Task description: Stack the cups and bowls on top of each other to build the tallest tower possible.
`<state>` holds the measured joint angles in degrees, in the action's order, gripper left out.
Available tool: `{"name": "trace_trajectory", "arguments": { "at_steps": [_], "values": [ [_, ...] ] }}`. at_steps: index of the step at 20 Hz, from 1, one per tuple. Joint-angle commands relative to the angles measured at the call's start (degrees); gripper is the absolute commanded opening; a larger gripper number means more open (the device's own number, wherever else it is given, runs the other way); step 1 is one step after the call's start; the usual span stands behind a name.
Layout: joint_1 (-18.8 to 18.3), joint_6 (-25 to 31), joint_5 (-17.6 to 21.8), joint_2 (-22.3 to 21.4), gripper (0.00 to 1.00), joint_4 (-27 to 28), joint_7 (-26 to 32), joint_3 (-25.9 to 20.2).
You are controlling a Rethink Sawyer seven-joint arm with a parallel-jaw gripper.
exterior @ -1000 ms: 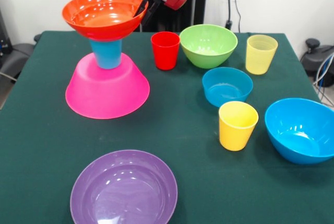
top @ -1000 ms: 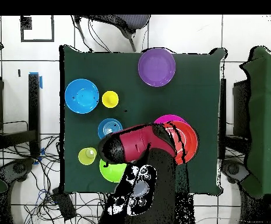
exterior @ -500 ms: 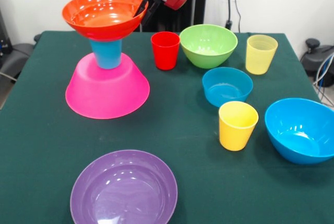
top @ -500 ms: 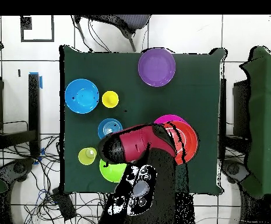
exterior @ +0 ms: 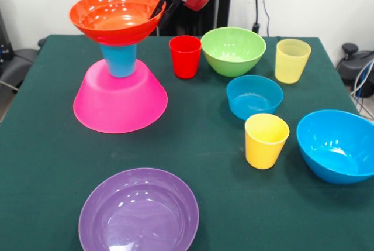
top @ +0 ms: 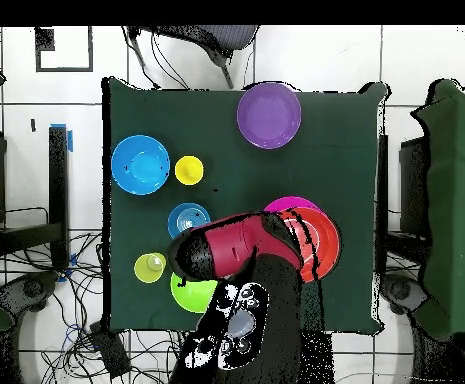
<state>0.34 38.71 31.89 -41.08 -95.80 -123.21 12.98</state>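
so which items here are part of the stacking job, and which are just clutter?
Job:
- tower: pink bowl, blue cup, orange bowl
- gripper at the orange bowl's rim
- red cup, yellow cup, pale yellow cup
- green bowl, small blue bowl, medium blue bowl, purple bowl

Clutter:
- cables on the floor
- chair beyond the table

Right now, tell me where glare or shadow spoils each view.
Front view: bright highlights sit on the orange bowl and purple bowl, with soft shadows beside the cups; nothing is hidden by them. Overhead view: the arm covers part of the tower; no strong glare there.
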Motion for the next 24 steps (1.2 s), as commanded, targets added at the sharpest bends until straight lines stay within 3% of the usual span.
{"name": "trace_trajectory", "arguments": {
  "at_steps": [1, 12, 22, 23, 24],
  "values": [
    [-0.43, -1.12, 4.76, 0.37, 0.0, -1.15, 7.65, -5.57],
    [-2.31, -3.25, 5.84, -1.03, 0.0, -3.27, 9.02, -6.56],
    [-1.45, -3.79, 6.75, -0.4, 0.0, -2.64, 5.84, -6.33],
    [-1.08, -4.34, 6.96, -0.16, 1.0, -2.43, 4.93, -6.11],
    [-0.9, -4.43, 6.96, -0.01, 1.0, -2.25, 4.52, -6.0]
  ]
}}
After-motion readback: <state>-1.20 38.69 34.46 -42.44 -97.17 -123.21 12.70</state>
